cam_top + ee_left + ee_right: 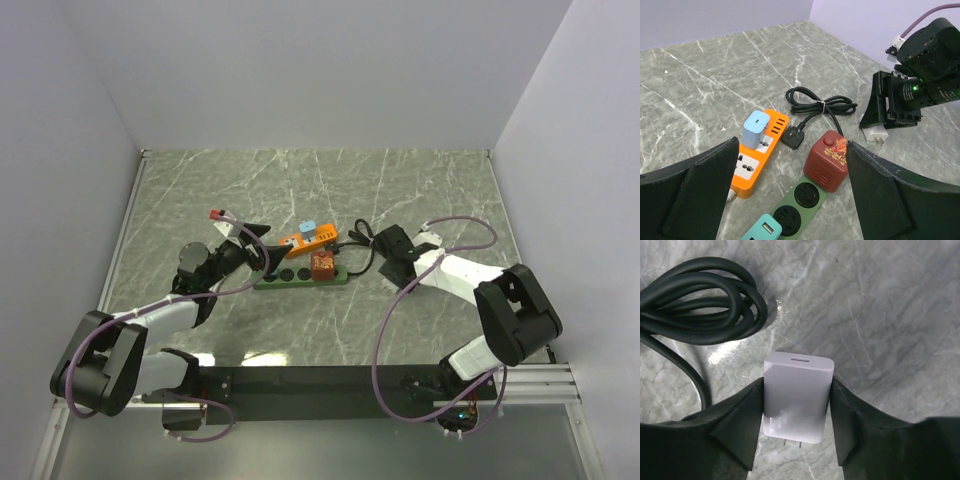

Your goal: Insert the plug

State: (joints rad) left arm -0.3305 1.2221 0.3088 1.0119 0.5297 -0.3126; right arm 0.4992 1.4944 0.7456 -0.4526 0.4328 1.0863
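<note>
Toward the middle of the table point(420, 190), the left gripper point(792, 147) hangs with jaws wide apart over a green power strip point(801, 206) carrying a red cube socket point(827, 160). Just beyond lies an orange strip point(757, 160) with a blue charger point(756, 129) plugged in. Nearer the right edge, the right gripper point(797, 384) is down at the tabletop, jaws clamped on the white plug point(797, 400), beside a coiled black cable point(695, 300).
</note>
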